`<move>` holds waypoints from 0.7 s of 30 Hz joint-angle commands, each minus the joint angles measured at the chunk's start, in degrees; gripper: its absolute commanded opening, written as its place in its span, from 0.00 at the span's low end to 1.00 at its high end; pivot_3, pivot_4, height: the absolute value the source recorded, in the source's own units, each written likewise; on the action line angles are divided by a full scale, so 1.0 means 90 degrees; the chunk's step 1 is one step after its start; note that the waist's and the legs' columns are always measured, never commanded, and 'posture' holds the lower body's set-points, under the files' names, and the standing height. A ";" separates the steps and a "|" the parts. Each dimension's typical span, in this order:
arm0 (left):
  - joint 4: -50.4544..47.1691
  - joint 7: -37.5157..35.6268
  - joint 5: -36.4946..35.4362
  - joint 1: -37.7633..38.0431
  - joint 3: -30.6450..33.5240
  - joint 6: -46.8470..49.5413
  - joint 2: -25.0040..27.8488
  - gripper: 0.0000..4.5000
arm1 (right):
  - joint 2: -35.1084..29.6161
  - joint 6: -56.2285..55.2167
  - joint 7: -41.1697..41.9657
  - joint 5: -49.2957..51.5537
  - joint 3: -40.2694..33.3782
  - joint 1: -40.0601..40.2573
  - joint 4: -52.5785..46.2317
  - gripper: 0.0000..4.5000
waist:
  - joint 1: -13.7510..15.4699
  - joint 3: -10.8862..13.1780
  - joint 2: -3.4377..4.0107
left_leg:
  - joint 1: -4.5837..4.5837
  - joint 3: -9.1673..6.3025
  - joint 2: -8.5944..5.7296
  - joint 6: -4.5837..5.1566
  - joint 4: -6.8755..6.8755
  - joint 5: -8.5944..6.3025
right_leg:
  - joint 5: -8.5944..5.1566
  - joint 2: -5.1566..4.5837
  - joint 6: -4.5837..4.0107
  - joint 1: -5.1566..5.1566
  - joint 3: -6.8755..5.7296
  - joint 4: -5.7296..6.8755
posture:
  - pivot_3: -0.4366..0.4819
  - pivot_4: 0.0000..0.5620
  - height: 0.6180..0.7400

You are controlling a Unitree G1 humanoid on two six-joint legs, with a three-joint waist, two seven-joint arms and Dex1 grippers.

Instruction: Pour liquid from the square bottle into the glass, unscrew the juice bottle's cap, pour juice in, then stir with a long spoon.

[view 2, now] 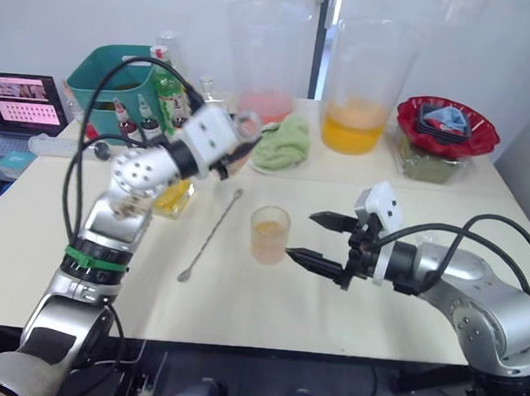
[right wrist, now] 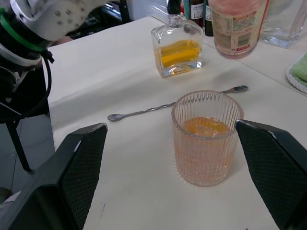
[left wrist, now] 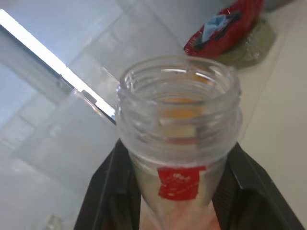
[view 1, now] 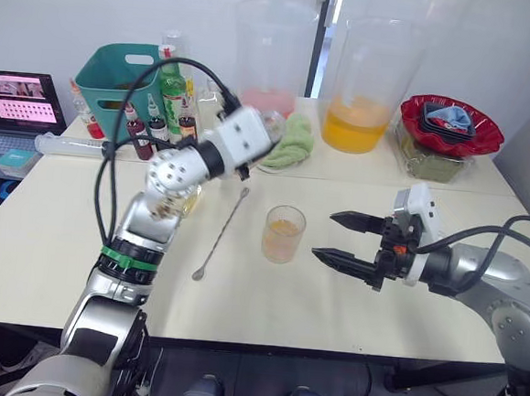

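My left gripper (view 1: 257, 135) is shut on the juice bottle (left wrist: 178, 143), held tilted above the table behind the glass. Its threaded mouth is open, and pink juice (right wrist: 236, 19) sits in its lower part. The glass (view 1: 283, 234) stands mid-table with orange-pink liquid in it. My right gripper (view 1: 324, 236) is open just right of the glass, one finger on each side of it in the right wrist view, not touching. The long spoon (view 1: 221, 234) lies on the table left of the glass. The square bottle (right wrist: 177, 50), part full of yellow liquid, stands beyond the spoon, by my left arm.
Two big clear jugs (view 1: 271, 61) (view 1: 366, 78) stand at the back with a green cloth (view 1: 292, 141) between them. A red bowl (view 1: 450, 125) is at back right. A teal basket (view 1: 118, 76), several small bottles (view 1: 166, 108) and a laptop (view 1: 20, 105) are at back left.
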 commanded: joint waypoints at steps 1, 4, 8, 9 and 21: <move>-0.1006 -0.0218 -0.1017 -0.0074 0.0645 0.1402 0.0201 0.32 | -0.0150 -0.0251 0.0352 -0.0158 -0.0014 -0.0229 0.0242 1.00 | -0.0024 0.0000 0.0000 | 0.0000 -0.0001 0.0001 0.0000 0.0000 0.0000 | 0.0000 0.0002 0.0000 0.0000 -0.0001 -0.0001 | 0.48 0.27 1.00; -0.1683 -0.0241 -0.1782 0.0130 0.1143 0.2722 0.0478 0.32 | -0.0256 -0.0391 0.0721 -0.0352 0.0115 -0.0454 0.0581 1.00 | -0.0066 0.0000 0.0000 | 0.0002 -0.0001 0.0002 0.0000 0.0000 0.0000 | 0.0000 0.0003 0.0000 0.0001 0.0002 0.0000 | 0.48 0.27 1.00; -0.2457 -0.0151 -0.2629 0.0554 0.1699 0.4009 0.0788 0.32 | -0.0364 -0.0463 0.1206 -0.0409 0.0224 -0.0706 0.0930 1.00 | -0.0083 0.0000 0.0000 | 0.0005 -0.0003 0.0008 0.0000 -0.0001 0.0000 | 0.0000 0.0007 -0.0001 0.0000 0.0001 0.0001 | 0.48 0.27 1.00; -0.2584 -0.0098 -0.2765 0.0636 0.1802 0.4188 0.0847 0.32 | -0.0378 -0.0467 0.1312 -0.0403 0.0241 -0.0754 0.0996 1.00 | -0.0085 0.0000 0.0000 | 0.0005 -0.0004 0.0009 0.0000 -0.0001 0.0000 | 0.0000 0.0007 -0.0001 0.0000 0.0001 0.0000 | 0.48 0.27 1.00; -0.3857 -0.0465 -0.4151 0.2745 0.3871 0.5653 0.2793 0.32 | -0.0583 -0.0407 0.2786 -0.0226 0.0340 -0.0969 0.1581 1.00 | -0.0067 0.0000 -0.0002 | 0.0009 -0.0001 0.0014 -0.0001 -0.0001 0.0000 | 0.0000 0.0006 -0.0001 0.0002 0.0006 -0.0003 | 0.48 0.27 1.00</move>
